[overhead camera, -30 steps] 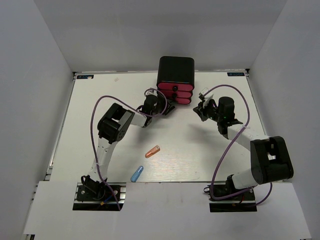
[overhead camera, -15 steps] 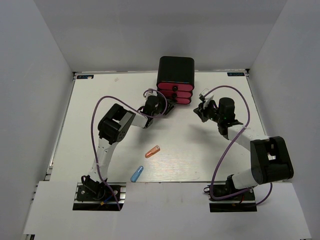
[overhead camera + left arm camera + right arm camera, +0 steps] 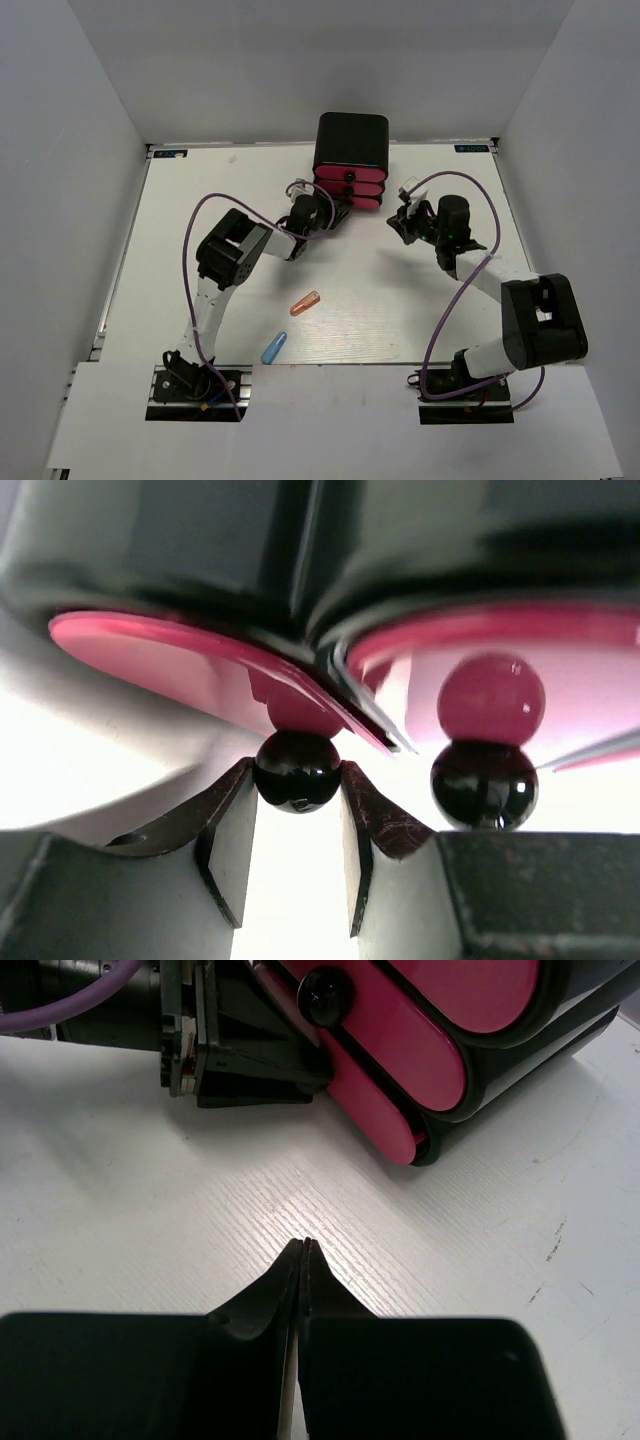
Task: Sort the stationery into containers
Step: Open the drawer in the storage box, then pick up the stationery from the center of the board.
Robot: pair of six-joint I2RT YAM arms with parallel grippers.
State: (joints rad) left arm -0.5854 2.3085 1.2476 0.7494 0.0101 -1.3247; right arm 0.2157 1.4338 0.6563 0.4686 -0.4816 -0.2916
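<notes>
The black cabinet (image 3: 352, 143) stands at the table's far middle, its three pink drawers (image 3: 350, 188) facing me. My left gripper (image 3: 335, 214) is at the lowest drawer. In the left wrist view it (image 3: 296, 785) is shut on that drawer's small black knob (image 3: 296, 763); a second knob (image 3: 484, 783) shows to the right. My right gripper (image 3: 401, 222) is shut and empty just right of the drawers, its tips (image 3: 304, 1245) well above the table. An orange capsule (image 3: 305, 303) and a blue capsule (image 3: 274, 347) lie on the near table. No pens are in view.
The right wrist view shows the pink drawer fronts (image 3: 385, 1055), a knob (image 3: 328, 995) and my left gripper's body (image 3: 250, 1060) beside them. White walls enclose the table on three sides.
My left arm has shifted slightly back toward the near left with the knob in its grip. The right gripper has edged a little toward the cabinet. The capsules have not moved.
</notes>
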